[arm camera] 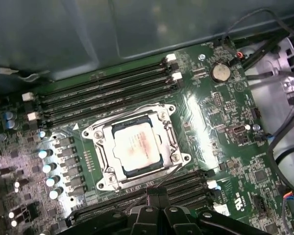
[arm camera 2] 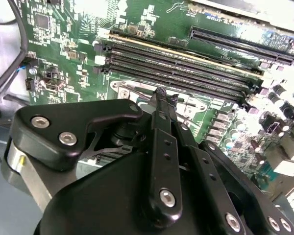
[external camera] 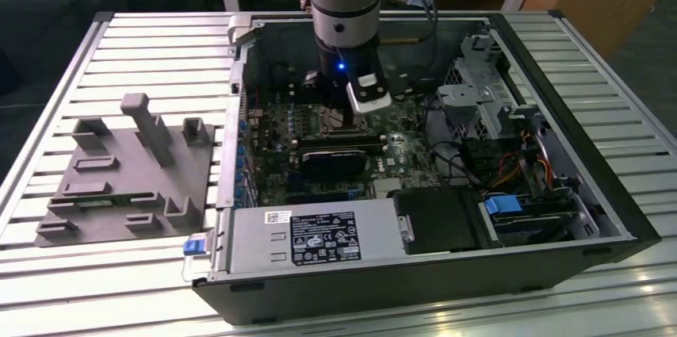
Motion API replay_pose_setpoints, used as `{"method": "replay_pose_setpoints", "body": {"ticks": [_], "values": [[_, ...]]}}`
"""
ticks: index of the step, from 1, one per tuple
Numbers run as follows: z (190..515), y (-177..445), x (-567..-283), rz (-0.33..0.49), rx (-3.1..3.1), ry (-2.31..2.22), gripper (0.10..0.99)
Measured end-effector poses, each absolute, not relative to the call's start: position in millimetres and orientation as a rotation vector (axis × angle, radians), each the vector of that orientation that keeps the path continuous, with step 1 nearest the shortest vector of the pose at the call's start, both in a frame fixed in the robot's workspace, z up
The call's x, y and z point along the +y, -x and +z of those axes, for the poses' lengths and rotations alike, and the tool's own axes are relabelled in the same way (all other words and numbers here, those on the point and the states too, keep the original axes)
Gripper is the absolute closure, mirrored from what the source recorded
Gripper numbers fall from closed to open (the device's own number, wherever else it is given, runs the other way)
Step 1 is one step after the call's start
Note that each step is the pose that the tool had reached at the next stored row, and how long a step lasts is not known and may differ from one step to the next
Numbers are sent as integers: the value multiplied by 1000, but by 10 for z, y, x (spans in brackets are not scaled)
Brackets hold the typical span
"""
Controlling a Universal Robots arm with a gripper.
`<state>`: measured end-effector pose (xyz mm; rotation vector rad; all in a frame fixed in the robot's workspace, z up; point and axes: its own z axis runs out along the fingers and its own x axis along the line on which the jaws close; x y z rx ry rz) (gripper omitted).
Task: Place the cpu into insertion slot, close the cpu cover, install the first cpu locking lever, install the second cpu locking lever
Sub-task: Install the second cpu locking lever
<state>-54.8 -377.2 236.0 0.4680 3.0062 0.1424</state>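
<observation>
1. Exterior view, left side: a grey fixture with upright posts lies on the slatted tabletop, just beside the open PC case.
2. Exterior view, centre: the arm reaches straight down into the case. Its lower end is over the motherboard, near a black block.
3. Exterior view: the case also holds a grey power supply along its near wall, a metal drive cage, and bundled cables.
4. First wrist view: the cpu sits flat in the insertion slot, silvery top up. It is square, so no long axis applies; its edges run skewed to the picture frame and parallel to the memory slots.
5. First wrist view: the cpu cover lies closed around the cpu, which shows through its window. A thin lever wire runs along one side of the socket.
6. Second wrist view: the gripper is clenched, fingertips pressed together and holding nothing. The tips are at the socket edge, just beside the memory slots.
7. First wrist view: the gripper tip is just beside the socket's edge.
</observation>
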Motion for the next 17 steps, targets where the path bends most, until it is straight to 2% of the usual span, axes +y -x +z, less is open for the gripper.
{"method": "replay_pose_setpoints", "body": {"ticks": [10,17], "values": [[2302,630,-3814,150,3013,-432,984],[2245,667,-3862,217,3016,-430,984]]}}
